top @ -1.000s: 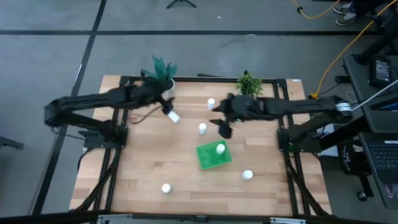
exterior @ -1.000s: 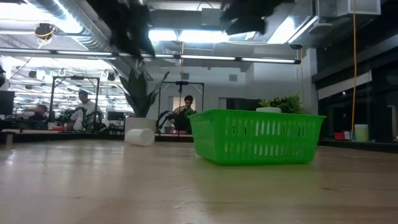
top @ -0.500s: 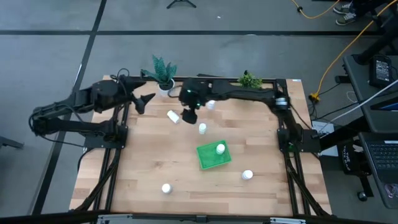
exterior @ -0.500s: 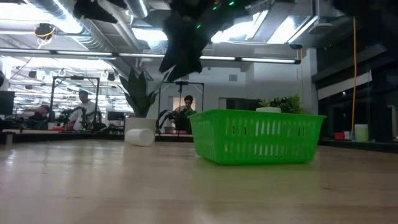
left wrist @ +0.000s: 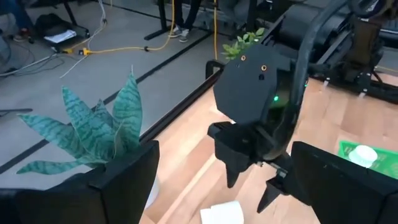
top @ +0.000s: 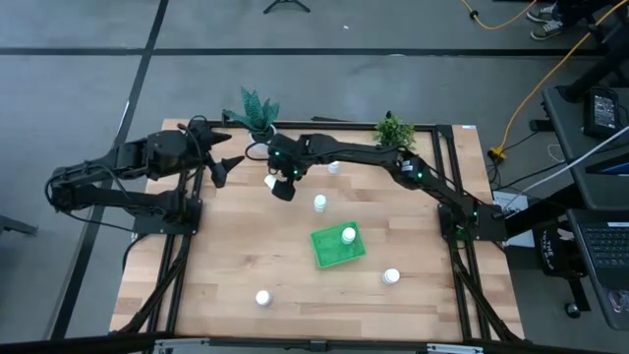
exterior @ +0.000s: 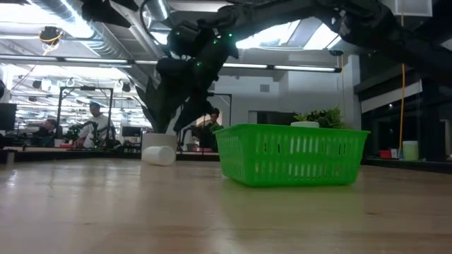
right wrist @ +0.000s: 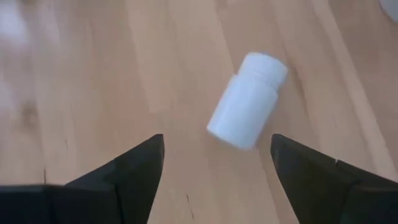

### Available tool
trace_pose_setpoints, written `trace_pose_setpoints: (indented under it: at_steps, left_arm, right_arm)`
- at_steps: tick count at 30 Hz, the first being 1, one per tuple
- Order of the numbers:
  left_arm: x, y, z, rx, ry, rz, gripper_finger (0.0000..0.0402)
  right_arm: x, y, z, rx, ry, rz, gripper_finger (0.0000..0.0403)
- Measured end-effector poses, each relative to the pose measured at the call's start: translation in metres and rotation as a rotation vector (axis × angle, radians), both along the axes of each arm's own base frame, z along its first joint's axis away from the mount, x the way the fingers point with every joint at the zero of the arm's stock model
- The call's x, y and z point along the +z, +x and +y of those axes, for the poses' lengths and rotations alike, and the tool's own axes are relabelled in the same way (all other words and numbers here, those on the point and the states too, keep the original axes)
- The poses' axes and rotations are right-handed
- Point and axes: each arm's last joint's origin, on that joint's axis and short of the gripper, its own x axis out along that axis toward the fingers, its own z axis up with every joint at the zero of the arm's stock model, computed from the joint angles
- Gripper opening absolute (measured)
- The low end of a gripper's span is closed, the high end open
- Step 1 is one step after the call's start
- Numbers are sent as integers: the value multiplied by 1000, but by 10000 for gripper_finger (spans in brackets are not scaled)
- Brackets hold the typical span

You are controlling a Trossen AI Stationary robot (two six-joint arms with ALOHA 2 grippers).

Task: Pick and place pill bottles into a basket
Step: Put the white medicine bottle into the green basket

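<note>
A white pill bottle [right wrist: 245, 109] lies on its side on the wooden table, at the far left of centre [top: 268, 181]. My right gripper [right wrist: 217, 146] is open and hangs just above it, reaching across from the table's right [top: 283, 187]; its fingers touch nothing. My left gripper [top: 224, 167] is open and empty, to the left of that bottle. The green basket [top: 337, 246] stands near the table's middle with one bottle [top: 348, 235] upright in it. Loose bottles stand on the table, two at the far middle [top: 334, 165] [top: 319, 203] and two near the front [top: 391, 277] [top: 262, 297].
Two potted plants stand at the table's far edge, one left [top: 254, 113] and one right [top: 393, 130]. The right arm [top: 393, 162] stretches across the far half of the table. Bare wood lies at the front left.
My left gripper has drawn back toward the table's left edge, away from the lying bottle, which has stayed on the table. My right gripper has swung from near the basket toward the table's left and come down over that bottle.
</note>
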Motion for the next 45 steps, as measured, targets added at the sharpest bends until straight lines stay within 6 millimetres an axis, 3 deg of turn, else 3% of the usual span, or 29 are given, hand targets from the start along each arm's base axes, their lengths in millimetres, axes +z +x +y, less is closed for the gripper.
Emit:
trace_pose_setpoints:
  at_steps: [18, 27, 30, 45]
  left_arm:
    - [0, -1, -1, -37, -4, -2, 356]
    - [1, 0, -1, -47, -15, -12, 356]
    - [1, 0, -2, -52, -24, -16, 355]
    - [1, 0, -2, -67, -24, -14, 355]
  right_arm:
    - [-49, 19, -4, -32, 20, -26, 296]
    - [-62, 21, -5, -23, 15, -16, 293]
    - [-69, 21, -6, -21, 16, 4, 280]
    - [-70, 22, -7, 17, 7, -8, 189]
